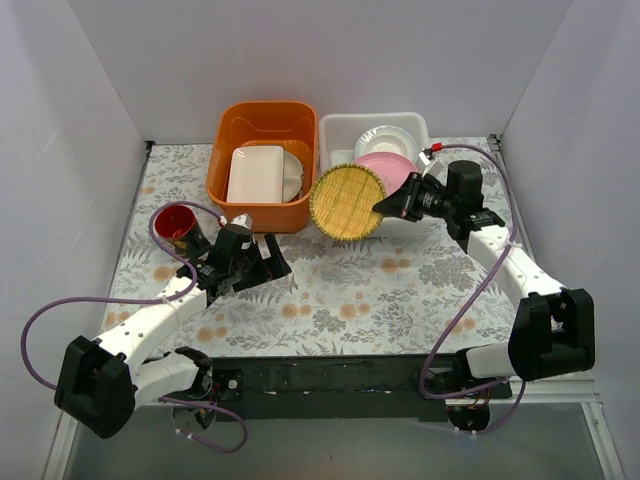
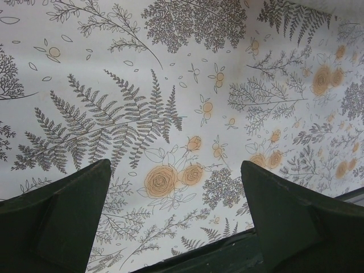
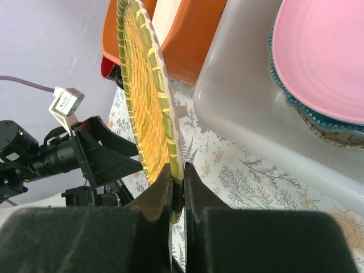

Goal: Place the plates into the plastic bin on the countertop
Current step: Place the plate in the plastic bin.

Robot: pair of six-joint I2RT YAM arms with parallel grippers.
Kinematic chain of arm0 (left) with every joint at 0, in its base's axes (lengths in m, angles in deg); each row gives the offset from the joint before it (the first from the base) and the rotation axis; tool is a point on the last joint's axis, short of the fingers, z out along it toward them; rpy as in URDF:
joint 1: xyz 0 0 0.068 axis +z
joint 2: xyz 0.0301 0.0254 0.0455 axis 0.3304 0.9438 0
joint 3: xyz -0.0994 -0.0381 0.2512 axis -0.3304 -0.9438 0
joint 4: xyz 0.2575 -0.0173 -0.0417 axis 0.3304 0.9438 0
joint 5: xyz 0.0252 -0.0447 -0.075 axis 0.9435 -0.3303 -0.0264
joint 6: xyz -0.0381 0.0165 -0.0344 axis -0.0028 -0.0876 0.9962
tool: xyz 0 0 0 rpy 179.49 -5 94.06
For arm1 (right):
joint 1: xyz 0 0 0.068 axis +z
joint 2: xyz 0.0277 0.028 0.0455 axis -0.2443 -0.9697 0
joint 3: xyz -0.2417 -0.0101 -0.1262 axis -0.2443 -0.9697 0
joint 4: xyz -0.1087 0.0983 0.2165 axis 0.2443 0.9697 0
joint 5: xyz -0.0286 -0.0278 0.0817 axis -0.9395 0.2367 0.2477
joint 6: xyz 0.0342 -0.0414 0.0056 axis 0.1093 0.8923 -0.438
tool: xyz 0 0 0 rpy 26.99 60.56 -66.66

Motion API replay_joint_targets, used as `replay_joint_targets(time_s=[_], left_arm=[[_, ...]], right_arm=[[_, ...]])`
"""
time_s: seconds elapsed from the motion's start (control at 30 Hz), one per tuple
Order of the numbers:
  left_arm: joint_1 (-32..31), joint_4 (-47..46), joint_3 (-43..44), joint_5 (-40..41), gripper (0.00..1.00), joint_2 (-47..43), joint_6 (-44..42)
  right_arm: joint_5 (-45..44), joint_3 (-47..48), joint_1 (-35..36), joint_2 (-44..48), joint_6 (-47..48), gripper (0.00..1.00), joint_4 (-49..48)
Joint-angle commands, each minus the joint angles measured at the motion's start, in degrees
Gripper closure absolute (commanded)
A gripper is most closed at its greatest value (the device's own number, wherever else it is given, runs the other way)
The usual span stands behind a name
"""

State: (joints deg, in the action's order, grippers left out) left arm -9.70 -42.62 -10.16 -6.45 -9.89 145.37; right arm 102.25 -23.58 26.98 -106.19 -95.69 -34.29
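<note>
My right gripper (image 1: 386, 209) is shut on the rim of a yellow plate with a green edge (image 1: 346, 201), holding it tilted above the cloth just in front of the white plastic bin (image 1: 338, 131). In the right wrist view the plate (image 3: 145, 96) stands on edge between my fingers (image 3: 156, 196). The bin holds a pink plate (image 1: 385, 169) on a teal scalloped plate (image 3: 284, 91), and a white plate (image 1: 385, 141) behind. My left gripper (image 1: 268, 262) is open and empty over the floral countertop (image 2: 187, 102).
An orange tub (image 1: 262, 160) left of the bin holds a cream rectangular dish (image 1: 256, 173). A red cup (image 1: 176, 222) stands on the cloth at the left, by my left arm. White walls enclose the back and sides.
</note>
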Motion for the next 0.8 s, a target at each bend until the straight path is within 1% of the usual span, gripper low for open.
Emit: replay_joint_targets(time_s=[0.0,0.33,0.57,0.77], left_arm=[[0.0,-0.4,-0.7,0.1,0.02,-1.6,0.1],[0.0,-0.6,-0.9,0.0,0.02,-1.1,0.2],[0.0,-0.5,-1.1,0.1,0.02,-1.5,0.3],[0.0,-0.7,-1.2,0.0,0.02,-1.2,0.3]], right_arm=[[3.0,4.3,-2.2,-1.2,-1.5,0.99,-5.0],[3.9,7.8,-6.2,-4.8,-2.4,0.99,-6.4],[4.5,6.9,-9.4,-5.9,-4.6,0.99,-9.5],[4.9,8.0,-12.0,-7.6,-5.3,0.99,-10.6]])
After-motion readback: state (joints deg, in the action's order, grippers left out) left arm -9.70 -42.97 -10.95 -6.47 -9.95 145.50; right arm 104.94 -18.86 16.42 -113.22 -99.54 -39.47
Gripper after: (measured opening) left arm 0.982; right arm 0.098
